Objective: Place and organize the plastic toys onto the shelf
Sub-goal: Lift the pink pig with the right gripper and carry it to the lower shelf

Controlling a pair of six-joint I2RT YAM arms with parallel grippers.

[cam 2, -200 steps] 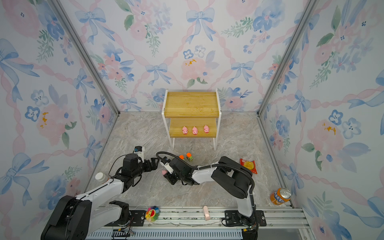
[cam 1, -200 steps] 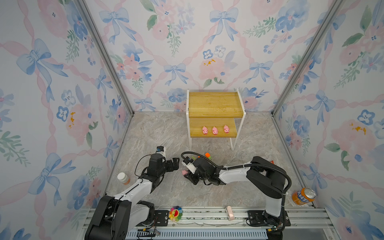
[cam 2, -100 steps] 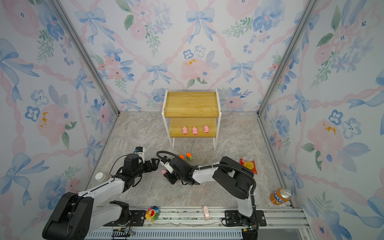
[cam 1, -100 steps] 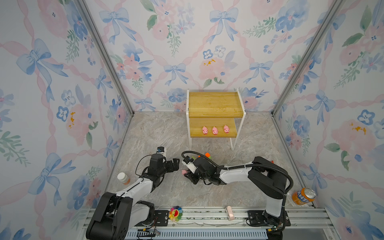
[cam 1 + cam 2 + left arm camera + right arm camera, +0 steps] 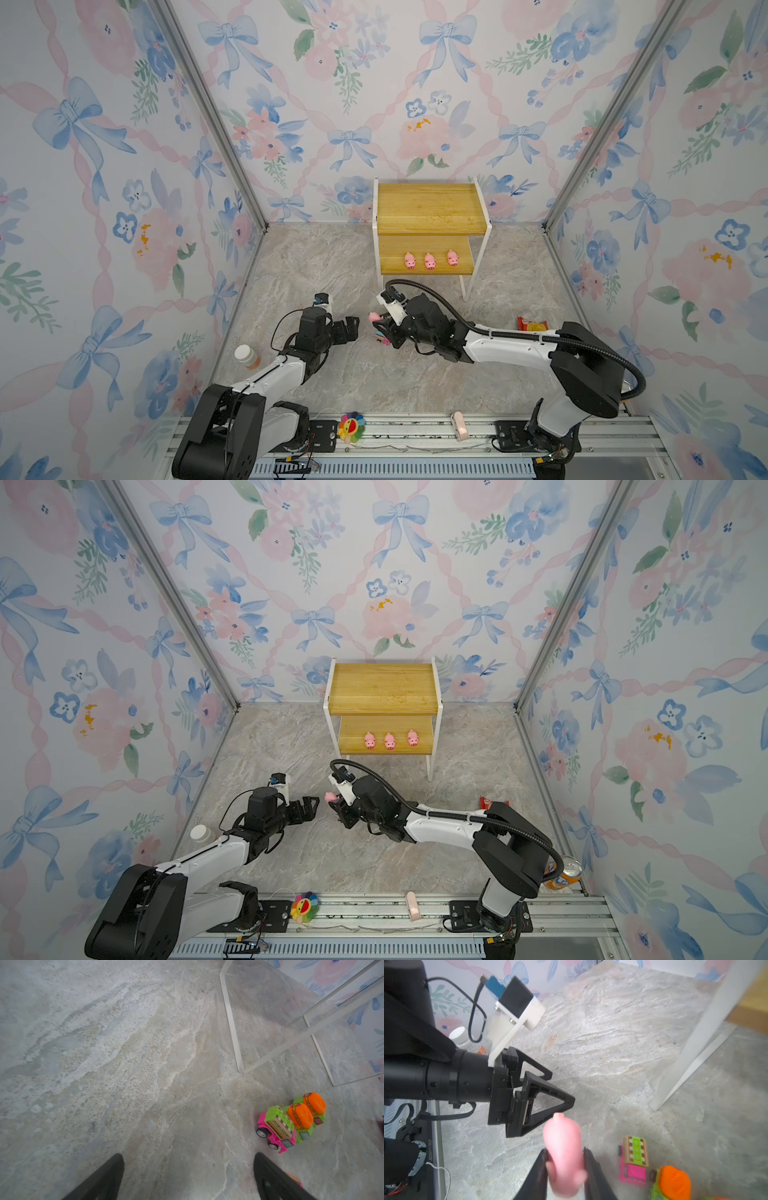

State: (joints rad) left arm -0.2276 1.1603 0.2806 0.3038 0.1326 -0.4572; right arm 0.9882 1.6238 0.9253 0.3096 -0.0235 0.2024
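A pink pig (image 5: 562,1140) is held off the floor with my right gripper (image 5: 564,1151) shut on it; both top views show that pig (image 5: 375,317) (image 5: 331,797) at the gripper (image 5: 380,323). My left gripper (image 5: 352,325) (image 5: 189,1159) is open and empty, its fingertips (image 5: 569,1101) a short way from the pig. Three pigs (image 5: 430,262) stand in a row on the lower board of the shelf (image 5: 428,208). On the floor a pink truck (image 5: 276,1130) sits against two green trucks (image 5: 300,1118) with orange tops.
A white-capped bottle (image 5: 246,356) stands by the left wall. A rainbow flower toy (image 5: 351,428) and a small pink piece (image 5: 458,424) lie on the front rail. There is a red packet (image 5: 534,324) on the right and an orange can (image 5: 563,872) at the right corner.
My right gripper has lifted with the pig and shifted a little toward the shelf, now covering the trucks in the top views. The left gripper has hardly moved.
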